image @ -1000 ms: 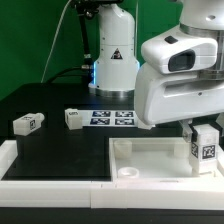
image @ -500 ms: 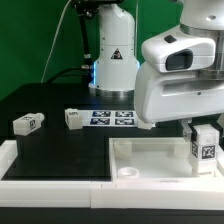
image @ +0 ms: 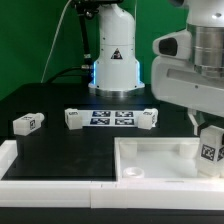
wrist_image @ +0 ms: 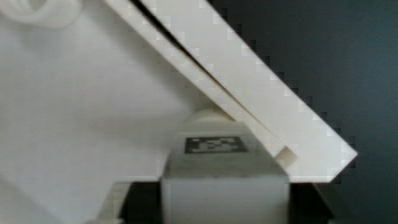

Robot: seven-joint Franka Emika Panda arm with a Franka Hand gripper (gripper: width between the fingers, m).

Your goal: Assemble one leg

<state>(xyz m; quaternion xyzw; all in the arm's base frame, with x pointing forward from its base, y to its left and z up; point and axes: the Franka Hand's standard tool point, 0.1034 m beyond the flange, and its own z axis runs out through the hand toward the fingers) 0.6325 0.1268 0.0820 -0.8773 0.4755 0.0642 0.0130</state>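
Observation:
My gripper (image: 207,136) is shut on a white leg (image: 210,150) with a black-and-white tag, held upright at the right corner of the large white tray-like piece (image: 150,150). In the wrist view the leg (wrist_image: 217,165) sits between my dark fingers (wrist_image: 143,203), with its tag facing the camera, close to the tray's raised wall (wrist_image: 249,85). I cannot tell whether the leg touches the tray. Three more legs lie on the black table: one at the exterior view's left (image: 27,124), one next to it (image: 74,118), one right of the marker board (image: 148,118).
The marker board (image: 112,118) lies flat at the table's middle back. A white robot base (image: 114,60) stands behind it. A low white rim (image: 50,168) runs along the table's front left. My arm's bulky white body (image: 195,70) hangs over the exterior view's right.
My arm has shifted toward the exterior view's right, uncovering the leg right of the marker board. The held leg has moved slightly right with it.

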